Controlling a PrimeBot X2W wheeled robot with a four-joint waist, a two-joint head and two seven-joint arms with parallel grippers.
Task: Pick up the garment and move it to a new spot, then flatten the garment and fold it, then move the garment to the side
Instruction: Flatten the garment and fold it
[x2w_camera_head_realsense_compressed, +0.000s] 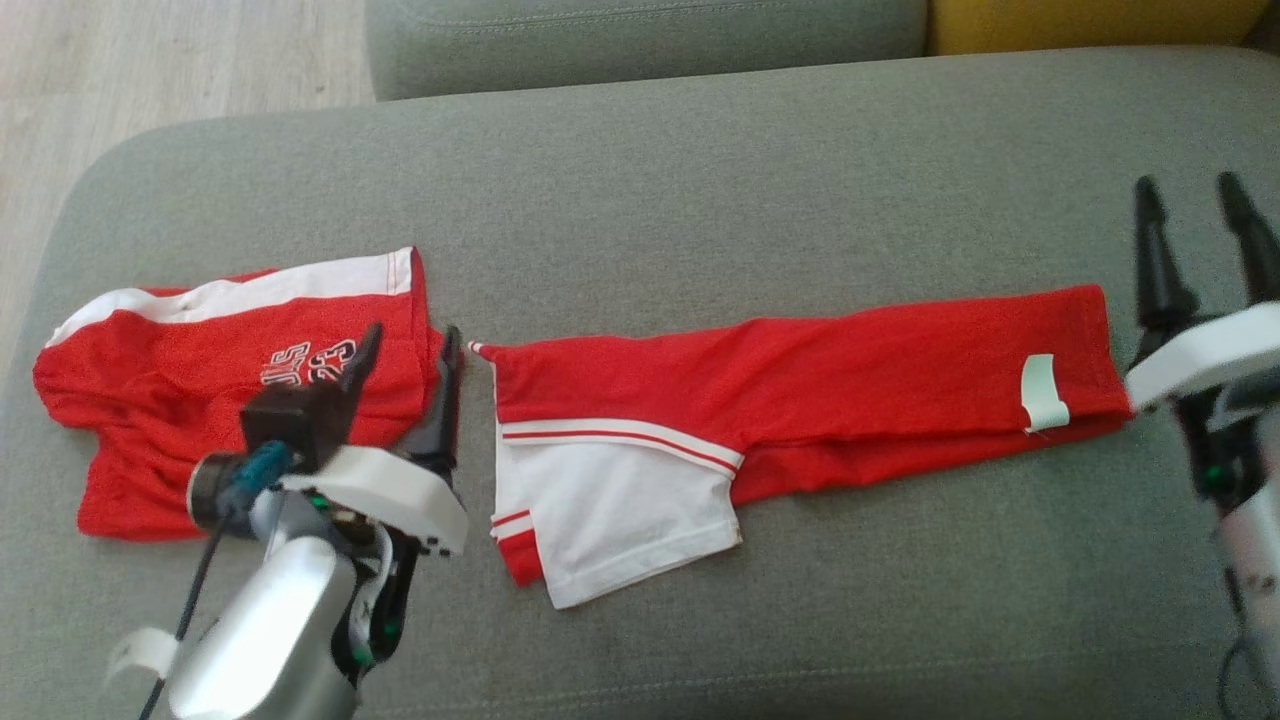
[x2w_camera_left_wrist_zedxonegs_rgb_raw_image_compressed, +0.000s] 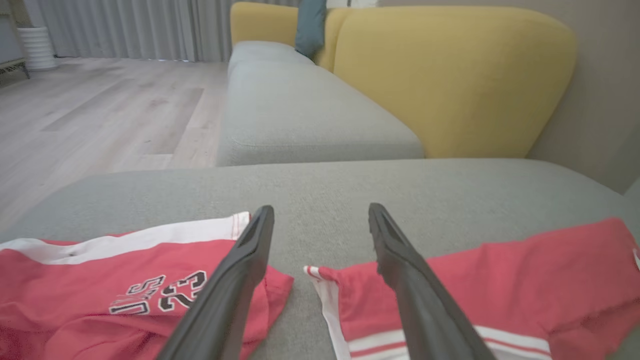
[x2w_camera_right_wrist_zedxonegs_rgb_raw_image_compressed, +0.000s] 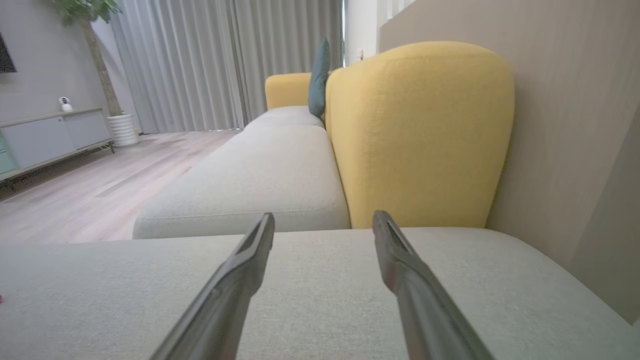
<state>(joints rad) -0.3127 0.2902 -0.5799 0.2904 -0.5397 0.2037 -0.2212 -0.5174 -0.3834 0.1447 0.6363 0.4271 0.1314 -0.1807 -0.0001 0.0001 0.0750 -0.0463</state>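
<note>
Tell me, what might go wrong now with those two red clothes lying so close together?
The open left gripper sits over the gap between the red shorts and the folded red and white shirt, so closing might snag both. The open right gripper hovers beside the shirt's far end, over bare sofa cushion; it could grab nothing. The white sleeve sticks out and may unfold when moved.

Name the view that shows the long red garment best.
Head view: the long red garment lies whole, end to end. Left wrist view catches its striped end; right wrist view, a red sliver at the edge.
</note>
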